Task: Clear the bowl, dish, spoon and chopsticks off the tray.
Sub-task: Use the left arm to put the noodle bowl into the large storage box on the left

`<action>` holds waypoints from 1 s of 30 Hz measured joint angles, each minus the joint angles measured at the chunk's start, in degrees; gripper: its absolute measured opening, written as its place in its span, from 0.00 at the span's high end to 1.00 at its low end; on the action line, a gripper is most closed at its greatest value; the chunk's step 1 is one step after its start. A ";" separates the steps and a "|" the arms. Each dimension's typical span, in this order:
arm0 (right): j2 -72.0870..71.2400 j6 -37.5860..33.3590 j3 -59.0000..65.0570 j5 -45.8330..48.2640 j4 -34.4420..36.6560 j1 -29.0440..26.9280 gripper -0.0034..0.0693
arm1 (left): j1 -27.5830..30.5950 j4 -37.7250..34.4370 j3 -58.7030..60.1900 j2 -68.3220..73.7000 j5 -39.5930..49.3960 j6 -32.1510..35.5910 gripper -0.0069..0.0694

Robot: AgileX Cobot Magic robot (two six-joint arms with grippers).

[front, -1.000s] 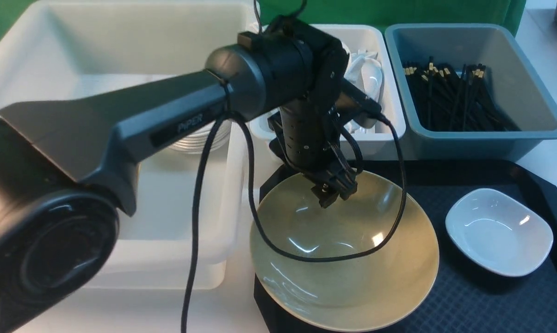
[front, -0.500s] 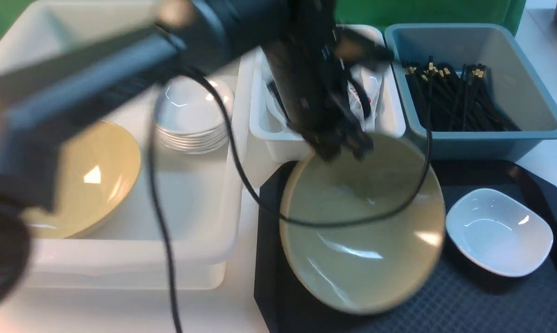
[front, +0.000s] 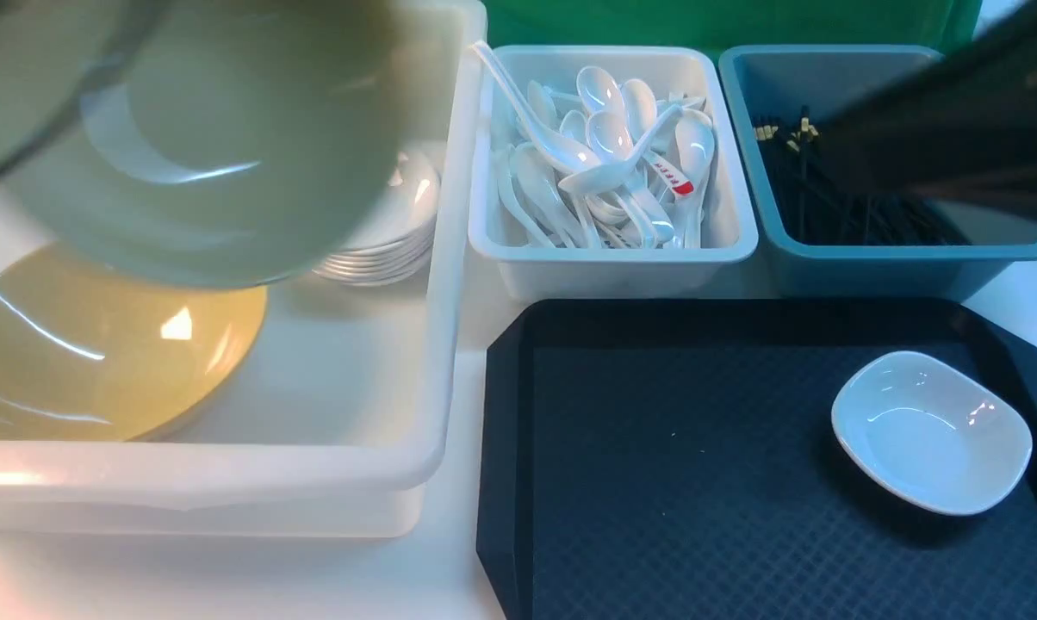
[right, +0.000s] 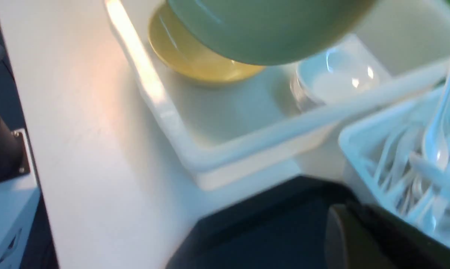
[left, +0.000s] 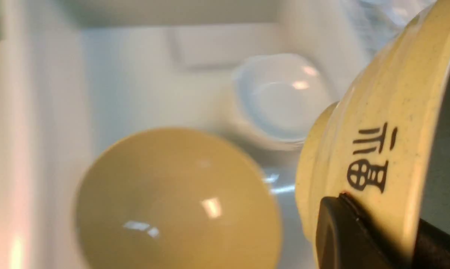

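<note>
The pale olive bowl [front: 191, 138] hangs tilted in the air over the big white tub at the far left, blurred by motion. My left gripper [left: 412, 239] is shut on its rim, one finger [left: 344, 231] pressed on the outer wall under a black character mark; the gripper itself is out of the front view. The bowl also shows in the right wrist view [right: 266, 26]. The white dish [front: 932, 430] sits alone at the right of the black tray [front: 656, 482]. No spoon or chopsticks lie on the tray. My right arm [front: 940, 129] is a dark blur at the far right; one finger [right: 352, 239] shows.
The white tub [front: 450, 258] holds another yellow bowl [front: 96, 353] and a stack of small white dishes [front: 398, 224]. A white tub of spoons [front: 613, 258] and a grey-blue tub of black chopsticks [front: 915, 267] stand behind the tray.
My left arm lifted the bowl off the tray and swung it left and up over the white tub. The right arm has come into view at the top right.
</note>
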 joint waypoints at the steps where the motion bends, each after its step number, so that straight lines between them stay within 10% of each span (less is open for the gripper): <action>1: 0.29 -0.37 -0.43 -1.35 0.39 0.59 0.87 | 7.50 -2.19 5.21 -1.65 -1.18 0.35 0.90; 6: 0.36 -1.28 -0.50 -2.34 0.27 0.95 0.88 | 20.83 -12.69 19.18 -0.92 -9.09 6.52 0.90; 15: 0.42 -1.68 -0.50 -1.07 -0.04 0.94 0.87 | 21.99 -16.47 29.61 6.53 -22.18 13.54 0.87; 30: 0.42 0.72 -0.50 -0.74 -4.12 0.94 0.86 | 21.40 -5.34 22.04 7.60 -18.27 11.11 0.16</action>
